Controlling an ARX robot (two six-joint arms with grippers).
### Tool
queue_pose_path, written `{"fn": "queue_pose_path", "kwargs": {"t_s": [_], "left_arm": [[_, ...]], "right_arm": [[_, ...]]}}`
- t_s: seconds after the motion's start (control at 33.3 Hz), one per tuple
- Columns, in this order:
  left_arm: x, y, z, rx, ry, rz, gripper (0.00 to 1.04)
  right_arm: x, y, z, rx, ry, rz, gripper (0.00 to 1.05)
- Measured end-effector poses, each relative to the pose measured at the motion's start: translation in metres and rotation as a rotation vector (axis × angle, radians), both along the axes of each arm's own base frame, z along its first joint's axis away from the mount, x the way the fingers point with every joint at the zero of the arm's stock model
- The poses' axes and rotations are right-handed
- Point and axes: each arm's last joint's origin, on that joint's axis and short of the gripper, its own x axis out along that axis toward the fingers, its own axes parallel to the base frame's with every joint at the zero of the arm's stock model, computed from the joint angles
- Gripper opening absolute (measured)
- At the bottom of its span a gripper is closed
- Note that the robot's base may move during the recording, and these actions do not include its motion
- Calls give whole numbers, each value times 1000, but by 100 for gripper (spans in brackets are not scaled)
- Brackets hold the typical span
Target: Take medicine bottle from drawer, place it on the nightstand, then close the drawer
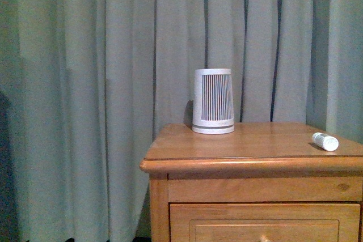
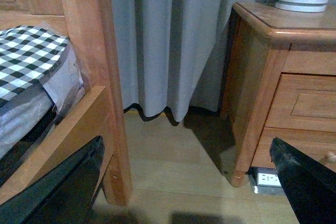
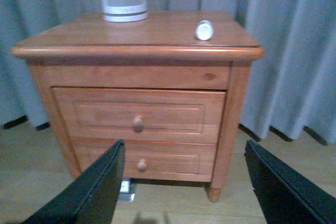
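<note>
Medicine bottle [image 3: 204, 30] lies on its side on nightstand [image 3: 157, 51] top, near the right edge. Drawer [image 3: 138, 115] looks closed. Both grippers' fingers apart, empty. Risk: a hard push jolts the bottle, rolling it off.

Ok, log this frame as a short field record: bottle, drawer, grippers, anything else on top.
bottle: lying on its side on the nightstand top, near the right edge
drawer: upper drawer looks closed or nearly so
left gripper: open, empty, off to the nightstand's side near a bed frame
right gripper: open, empty, in front of the nightstand
also on top: white ribbed device, upright
</note>
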Motion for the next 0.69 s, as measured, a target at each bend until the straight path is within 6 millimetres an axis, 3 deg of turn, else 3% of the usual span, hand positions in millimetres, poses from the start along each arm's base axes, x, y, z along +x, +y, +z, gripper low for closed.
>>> {"fn": "queue_pose_path", "kwargs": {"t_s": [0.15,0.36,0.69], "left_arm": [[0,0,0,0,0,0,98],[0,0,0,0,0,0,98],[0,0,0,0,0,0,98]], "right_arm": [[-4,0,-10,-12,2,24,38],[-8,0,-16,-16,-2,26,2],[-19,0,-31,-18,22,27,3]]}}
